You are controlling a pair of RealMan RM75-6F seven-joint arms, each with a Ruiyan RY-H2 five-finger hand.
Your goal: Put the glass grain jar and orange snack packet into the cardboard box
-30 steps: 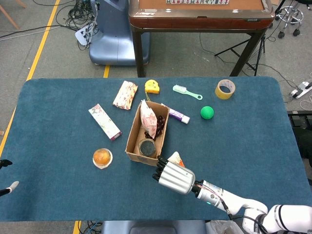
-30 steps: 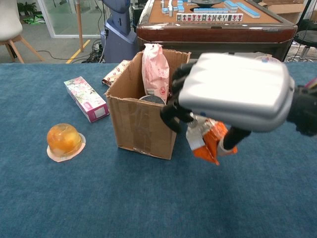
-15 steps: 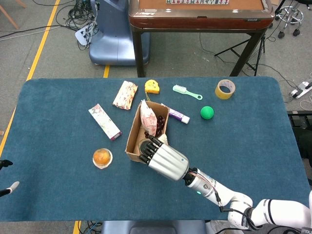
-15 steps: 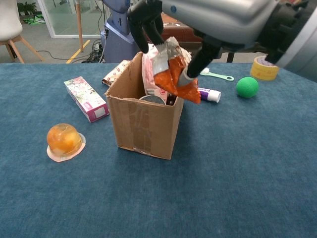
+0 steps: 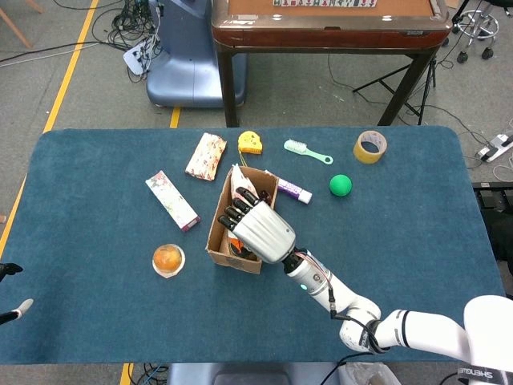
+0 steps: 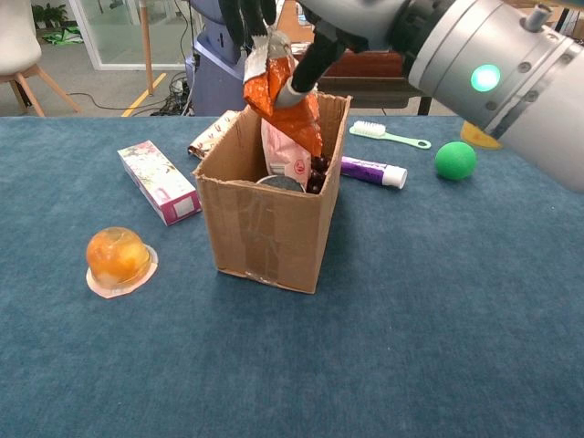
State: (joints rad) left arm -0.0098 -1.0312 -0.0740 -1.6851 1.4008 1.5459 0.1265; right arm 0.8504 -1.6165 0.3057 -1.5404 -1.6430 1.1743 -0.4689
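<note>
The right robot hand (image 5: 258, 228) hangs over the open brown cardboard box (image 6: 265, 228), its dark fingers (image 6: 315, 55) pinched on the top of a crinkled orange snack packet (image 6: 278, 100). In the chest view the packet dangles above the box opening, its lower end at about the level of the rim and in front of a pink-and-white bag (image 6: 285, 151) that stands upright inside. Beside that bag, also inside the box, shows the dark round lid of the glass grain jar (image 6: 278, 182), and some dark red pieces sit near the far wall. From the head view the hand's silver back covers most of the box interior, so only a bit of the packet can be made out there.

The box stands on the blue cloth-covered surface (image 5: 417, 233). Just beyond it lies a purple-and-white tube (image 6: 371, 171). To its left are a long pink floral carton (image 6: 158, 181) and a round orange item on a pale disc (image 6: 118, 258). Further back lie a patterned pink packet (image 5: 206, 156), a yellow tape measure (image 5: 251, 143), a mint-green brush (image 5: 307, 150), a green ball (image 5: 341, 185) and a roll of tan tape (image 5: 369, 146).

Of the left robot hand, only a dark and pale tip (image 5: 11, 311) shows at the left edge of the head view, too little to tell how its fingers lie.
</note>
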